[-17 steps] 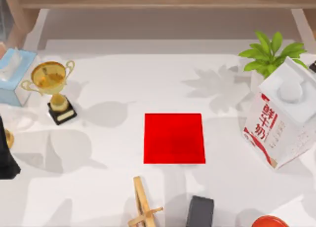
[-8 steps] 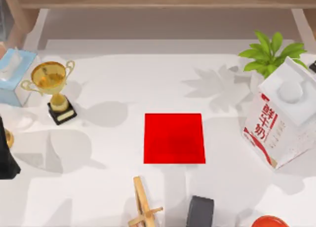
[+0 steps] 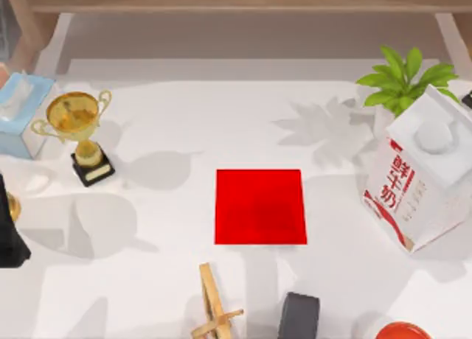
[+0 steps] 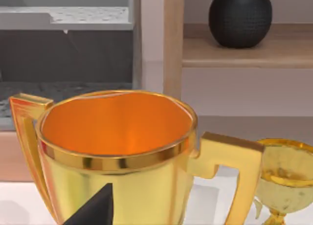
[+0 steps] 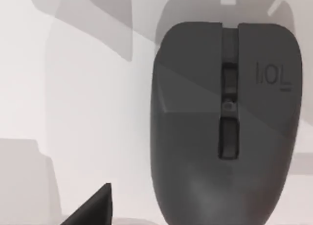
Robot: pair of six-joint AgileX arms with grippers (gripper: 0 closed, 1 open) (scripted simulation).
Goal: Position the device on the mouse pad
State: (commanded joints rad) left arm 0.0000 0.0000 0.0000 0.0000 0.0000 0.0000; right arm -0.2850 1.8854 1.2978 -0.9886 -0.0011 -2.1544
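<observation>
white table, mouse off red pad.

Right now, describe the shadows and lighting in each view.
Top view: soft leaf-shaped shadows dapple the white table; the mouse pad is evenly lit. Right wrist view: a diagonal shadow edge crosses the mouse. Left wrist view: bright reflections on the gold trophy cup.

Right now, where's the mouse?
The mouse lies on the white table at the top view's lower edge, just right of centre, below the red mouse pad and beside the wooden piece.
</observation>
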